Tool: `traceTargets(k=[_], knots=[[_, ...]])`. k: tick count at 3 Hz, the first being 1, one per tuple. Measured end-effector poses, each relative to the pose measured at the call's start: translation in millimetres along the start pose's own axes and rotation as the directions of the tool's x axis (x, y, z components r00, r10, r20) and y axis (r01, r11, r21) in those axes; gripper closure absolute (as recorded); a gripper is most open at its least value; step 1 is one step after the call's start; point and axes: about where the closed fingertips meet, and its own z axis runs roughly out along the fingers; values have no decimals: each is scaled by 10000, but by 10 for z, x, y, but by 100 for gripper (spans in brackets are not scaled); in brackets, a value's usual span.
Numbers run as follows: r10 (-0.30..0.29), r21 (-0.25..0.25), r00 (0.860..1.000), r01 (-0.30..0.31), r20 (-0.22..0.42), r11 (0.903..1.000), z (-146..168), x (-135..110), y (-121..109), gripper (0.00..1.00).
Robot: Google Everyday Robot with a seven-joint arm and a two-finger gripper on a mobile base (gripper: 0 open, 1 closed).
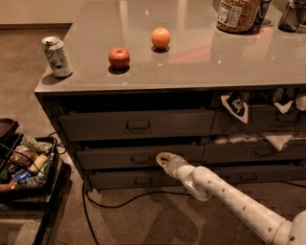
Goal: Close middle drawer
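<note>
The middle drawer (114,156) is a wide dark grey drawer with a small rectangular pull handle (139,159), set between a taller drawer (136,124) above and a slimmer drawer (129,179) below. Its front stands close to level with its neighbours. My gripper (161,158) is at the end of the white arm (229,201), which reaches in from the lower right. The gripper is against the drawer front, just right of the handle.
On the counter top (191,52) stand a soda can (57,56), a red apple (119,58), an orange (160,38) and a jar (237,14). Right-hand drawers (258,119) hang open with bags sticking out. A black crate of snacks (26,165) sits on the floor at left. A cable (124,198) lies on the floor.
</note>
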Motion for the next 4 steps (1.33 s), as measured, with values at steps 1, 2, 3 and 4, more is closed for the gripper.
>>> traceTargets(k=[1, 2, 3, 4], knots=[[-196, -952, 9998, 201, 61, 9953, -56, -108, 76, 100], [-282, -2158, 9994, 315, 187, 9759, -379, -274, 286, 100], [-92, -2471, 9991, 192, 415, 9688, -770, -240, 612, 100], [211, -1970, 9942, 1, 1056, 9804, -1177, -299, 890, 100]])
